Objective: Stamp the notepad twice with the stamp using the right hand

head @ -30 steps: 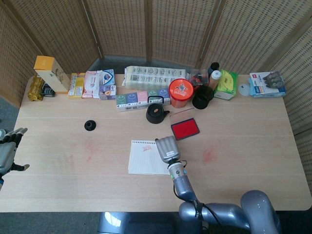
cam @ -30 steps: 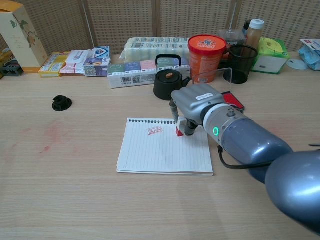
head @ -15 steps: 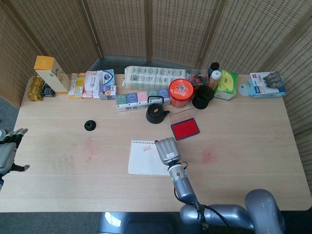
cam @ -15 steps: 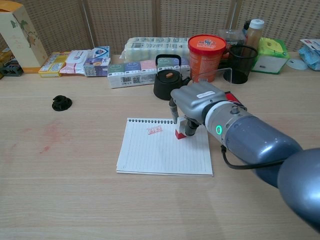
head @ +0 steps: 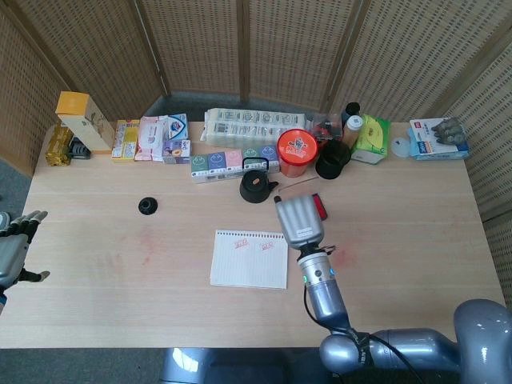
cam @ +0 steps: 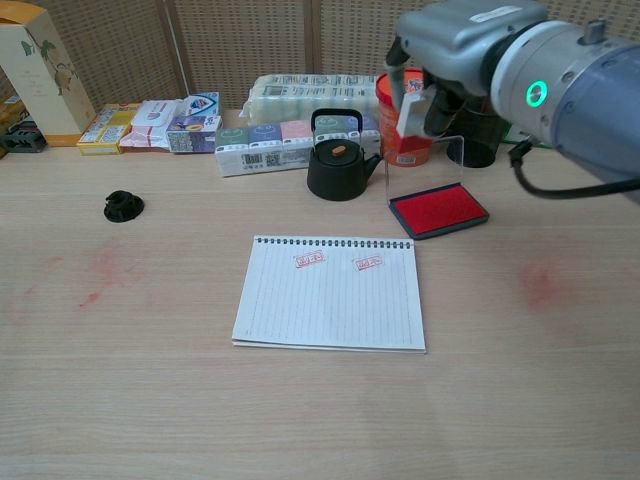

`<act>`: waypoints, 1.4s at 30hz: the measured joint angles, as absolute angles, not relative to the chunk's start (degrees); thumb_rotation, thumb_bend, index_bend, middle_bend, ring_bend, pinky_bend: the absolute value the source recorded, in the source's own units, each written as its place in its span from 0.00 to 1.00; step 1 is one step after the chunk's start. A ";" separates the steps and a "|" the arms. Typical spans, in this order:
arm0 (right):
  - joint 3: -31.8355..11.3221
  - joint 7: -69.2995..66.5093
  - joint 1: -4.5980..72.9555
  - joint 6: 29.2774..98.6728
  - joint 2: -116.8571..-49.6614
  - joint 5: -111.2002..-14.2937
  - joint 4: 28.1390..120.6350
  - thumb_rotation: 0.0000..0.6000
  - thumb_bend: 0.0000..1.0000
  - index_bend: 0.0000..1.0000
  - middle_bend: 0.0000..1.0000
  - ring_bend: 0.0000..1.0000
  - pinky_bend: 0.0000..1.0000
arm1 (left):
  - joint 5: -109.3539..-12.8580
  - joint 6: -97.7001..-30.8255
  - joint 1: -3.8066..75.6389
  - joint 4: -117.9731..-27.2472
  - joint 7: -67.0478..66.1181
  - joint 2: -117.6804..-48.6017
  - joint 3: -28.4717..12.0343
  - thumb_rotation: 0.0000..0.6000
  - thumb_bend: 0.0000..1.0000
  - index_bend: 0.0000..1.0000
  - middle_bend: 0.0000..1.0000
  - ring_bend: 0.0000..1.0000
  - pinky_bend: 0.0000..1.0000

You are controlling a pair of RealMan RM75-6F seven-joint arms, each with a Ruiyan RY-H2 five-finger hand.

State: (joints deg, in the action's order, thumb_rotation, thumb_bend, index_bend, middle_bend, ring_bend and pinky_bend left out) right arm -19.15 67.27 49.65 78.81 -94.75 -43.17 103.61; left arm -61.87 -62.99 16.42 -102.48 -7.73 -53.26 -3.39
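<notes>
— Where was the stamp [cam: 412, 108]?
— Up in the air, pinched in the right hand [cam: 452, 55], above the red ink pad [cam: 438, 210].
— And the notepad [cam: 328, 306]?
— Flat mid-table, nearer the front edge, with two red marks along its top lines.
— The left hand [head: 11, 248]?
— At the table's [head: 416, 240] left edge, fingers spread, holding nothing.

Both views are bright and evenly lit — soft light from above, only faint shadows under the objects. No strong glare on the table [cam: 150, 400]. Focus is sharp; the chest view bends slightly at the edges.
</notes>
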 measured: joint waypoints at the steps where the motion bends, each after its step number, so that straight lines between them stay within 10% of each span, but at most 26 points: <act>1: -18.99 66.50 49.41 78.30 -94.21 -43.11 103.02 1.00 0.53 0.60 0.97 1.00 1.00 | -61.79 -62.97 16.46 -102.46 -7.83 -53.29 -3.39 1.00 0.00 0.00 0.00 0.04 0.11; 27: -9.22 22.78 40.67 49.36 -89.20 -53.42 62.12 1.00 0.53 0.60 0.97 1.00 1.00 | -58.13 -61.85 17.71 -101.76 -10.43 -54.44 -3.63 1.00 0.00 0.00 0.00 0.04 0.11; 42: -7.39 28.95 37.98 55.70 -90.01 -57.13 73.75 1.00 0.53 0.60 0.97 1.00 1.00 | -57.51 -61.92 17.93 -101.75 -11.30 -54.84 -3.37 1.00 0.00 0.00 0.00 0.04 0.11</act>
